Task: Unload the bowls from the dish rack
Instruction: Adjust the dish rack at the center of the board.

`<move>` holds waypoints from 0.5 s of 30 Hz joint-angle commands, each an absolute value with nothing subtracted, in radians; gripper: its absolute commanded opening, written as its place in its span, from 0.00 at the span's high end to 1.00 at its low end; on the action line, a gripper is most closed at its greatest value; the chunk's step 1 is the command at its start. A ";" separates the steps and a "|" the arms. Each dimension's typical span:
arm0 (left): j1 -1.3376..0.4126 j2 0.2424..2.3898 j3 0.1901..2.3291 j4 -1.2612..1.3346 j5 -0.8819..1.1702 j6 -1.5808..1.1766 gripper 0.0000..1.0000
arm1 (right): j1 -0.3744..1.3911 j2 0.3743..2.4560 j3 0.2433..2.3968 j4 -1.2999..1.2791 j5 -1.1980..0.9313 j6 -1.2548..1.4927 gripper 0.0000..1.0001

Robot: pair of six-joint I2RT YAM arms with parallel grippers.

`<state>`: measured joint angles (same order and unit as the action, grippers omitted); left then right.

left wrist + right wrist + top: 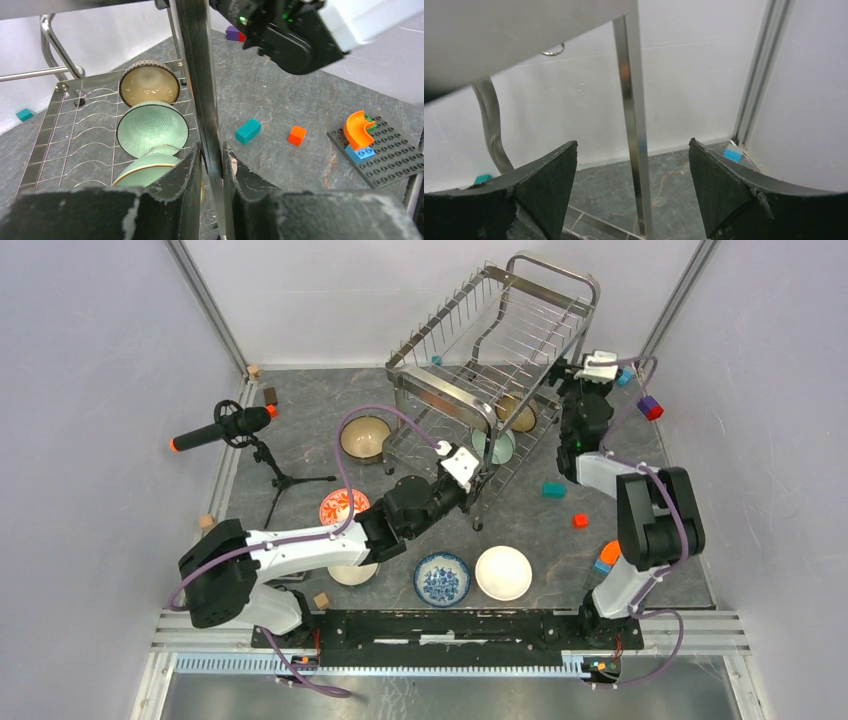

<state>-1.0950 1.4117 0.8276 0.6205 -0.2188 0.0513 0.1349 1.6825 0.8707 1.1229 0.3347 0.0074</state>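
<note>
Gripping a front upright (pixel 202 75) of the dish rack (pixel 440 392) with the left fingers (pixel 182 185), pressed tight on the steel. Steadying the rack, by the look of it, not taking a bowl. Straddling a second upright (pixel 634 125) on the rack's right side with the right fingers (pixel 549 175), spread wide and touching nothing. Three bowls to fetch from the rack's lower shelf, tilted in a row among the wires: tan bowl (pixel 149 82) deepest in, ringed green bowl (pixel 152 129) close in front of it, pale green bowl (pixel 150 172) nearest, just beside the left fingers but across the upright from them. Others already down on the bench (pixel 540 525) in front of the rack, among them a blue-patterned bowl (pixel 442 578) and a white bowl (pixel 503 572). Likely glazed ceramic — stiff, weighty for its size, slick, quick to chip on wire or on a neighbour. Best pinched at the upper rim, one finger inside and one outside, then drawn clear of the wires before swinging away from the rack. No fingers placed for that yet — the wide right pair looking the freer.
</note>
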 commanded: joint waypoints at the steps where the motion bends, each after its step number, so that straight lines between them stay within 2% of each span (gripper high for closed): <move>1: -1.108 1.364 0.811 0.598 -0.141 0.009 0.98 | 0.130 1.776 1.048 1.078 0.322 -0.011 0.14; 11: -1.108 1.333 0.790 0.578 -0.153 0.009 0.98 | 0.126 1.973 1.310 0.891 0.459 -0.019 0.25; 15: -1.108 1.322 0.783 0.567 -0.165 0.011 0.98 | 0.120 1.982 1.287 0.911 0.464 -0.003 0.40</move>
<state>-1.0805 1.3697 0.8021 0.5949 -0.2253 0.0502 0.1368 1.9594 1.2720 0.9474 0.4065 0.0021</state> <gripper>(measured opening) 0.250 0.657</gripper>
